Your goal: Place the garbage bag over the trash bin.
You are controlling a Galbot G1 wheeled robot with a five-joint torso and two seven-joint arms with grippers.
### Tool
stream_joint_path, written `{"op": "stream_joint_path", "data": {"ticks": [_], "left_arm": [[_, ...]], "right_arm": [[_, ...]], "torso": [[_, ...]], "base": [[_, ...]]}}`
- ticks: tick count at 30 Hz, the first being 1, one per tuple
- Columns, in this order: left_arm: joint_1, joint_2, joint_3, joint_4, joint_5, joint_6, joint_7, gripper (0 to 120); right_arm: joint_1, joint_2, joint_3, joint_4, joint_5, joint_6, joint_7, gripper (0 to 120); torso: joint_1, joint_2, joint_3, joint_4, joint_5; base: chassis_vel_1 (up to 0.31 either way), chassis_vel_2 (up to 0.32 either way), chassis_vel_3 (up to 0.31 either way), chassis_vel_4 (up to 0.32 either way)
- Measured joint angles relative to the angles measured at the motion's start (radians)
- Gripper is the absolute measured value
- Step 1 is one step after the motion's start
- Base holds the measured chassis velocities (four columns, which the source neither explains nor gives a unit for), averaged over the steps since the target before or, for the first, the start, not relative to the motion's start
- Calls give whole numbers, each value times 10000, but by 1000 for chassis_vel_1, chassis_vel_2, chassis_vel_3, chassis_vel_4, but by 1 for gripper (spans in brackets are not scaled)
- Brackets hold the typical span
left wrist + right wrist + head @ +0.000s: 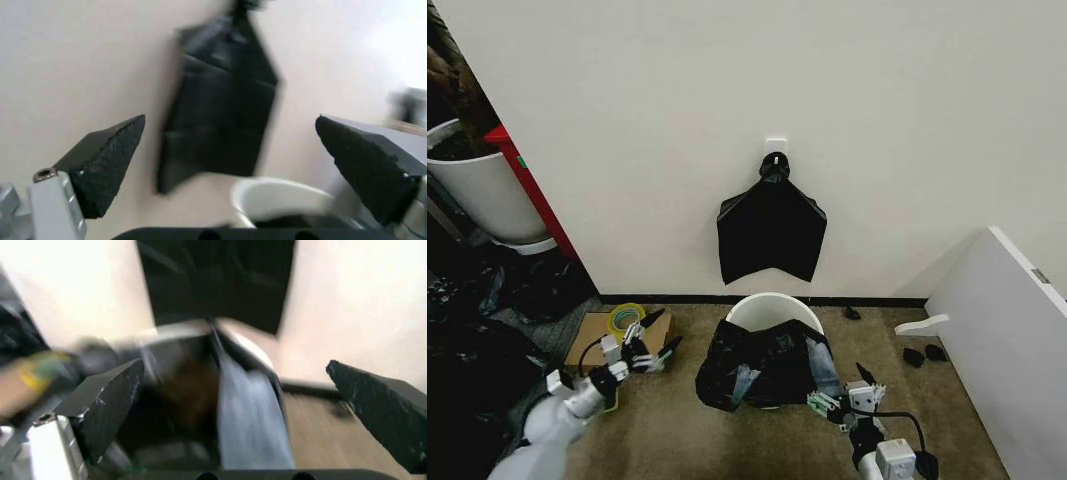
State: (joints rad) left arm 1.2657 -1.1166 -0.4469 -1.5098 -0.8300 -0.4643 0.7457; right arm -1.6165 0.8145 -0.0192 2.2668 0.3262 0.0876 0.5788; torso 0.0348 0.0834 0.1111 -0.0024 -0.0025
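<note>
Nearest you, your left gripper (pixel 649 347) and right gripper (pixel 847 395) hang spread wide and empty beside the garbage bag (pixel 762 365), which drapes the trash bin's (pixel 774 304) front below the wall.

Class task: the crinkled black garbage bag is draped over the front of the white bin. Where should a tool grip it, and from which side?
Probably the bag's loose upper edge by the trash bin rim, from the robot's side. The garbage bag sags down the bin's front wall and is crumpled there, with the rim's far half bare, so that edge likely needs lifting.
</note>
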Motion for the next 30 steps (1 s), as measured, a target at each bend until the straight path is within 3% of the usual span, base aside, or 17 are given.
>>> {"op": "stream_joint_path", "data": {"ticks": [2,3,5,8,11,13,15,16,20,23,30], "left_arm": [[315,-80,171,-738,542,-146,-1909,100],[315,-80,171,-738,542,-146,-1909,100],[710,-231,282,-1595,1317,-130,-3693,100],[946,-365,366,-2148,1930,-56,-4951,100],[1404,-760,553,-3385,2945,407,-7058,100],[1472,-833,599,-3585,3109,528,-7332,100],[1764,-1154,795,-4226,3865,1046,-8305,100],[1764,-1154,795,-4226,3865,1046,-8305,100],[1982,-1377,856,-4356,4324,1188,-8590,100],[2046,-1458,819,-4351,4405,1188,-8631,100],[2160,-1626,782,-4259,4492,1186,-8806,100]], "right_arm": [[358,-66,193,103,183,337,-433,100],[358,-66,193,103,183,337,-433,100],[1197,-106,440,-146,818,450,-908,100],[1942,-152,632,-590,1607,126,-1480,100],[4064,-78,277,-2168,2701,-997,-2319,100],[4462,-14,168,-2473,2813,-1098,-2556,100],[6025,337,-246,-4069,3250,-1379,-4419,100],[6025,337,-246,-4069,3250,-1379,-4419,100],[7459,665,-314,-6176,3038,-1588,-8210,99],[8102,835,-335,-6926,2764,-2474,-8868,100],[9386,1302,-323,-8187,2391,-4260,-9014,100]], "torso": [[0,0,0,-3,1],[0,0,0,-3,1],[0,0,0,2,2],[0,0,0,3,4],[0,0,1,-3,3],[0,0,0,2,8],[2,-1,2,5,4],[2,-1,2,5,4],[2,-1,3,2,2],[2,-1,2,1,0],[2,-1,2,2,2]], "base": [[0,0,0,0],[0,0,0,0],[0,0,0,0],[0,0,0,0],[0,0,0,0],[0,0,0,0],[0,0,0,0],[0,0,0,0],[0,0,0,0],[0,0,0,0],[0,0,0,0]]}}
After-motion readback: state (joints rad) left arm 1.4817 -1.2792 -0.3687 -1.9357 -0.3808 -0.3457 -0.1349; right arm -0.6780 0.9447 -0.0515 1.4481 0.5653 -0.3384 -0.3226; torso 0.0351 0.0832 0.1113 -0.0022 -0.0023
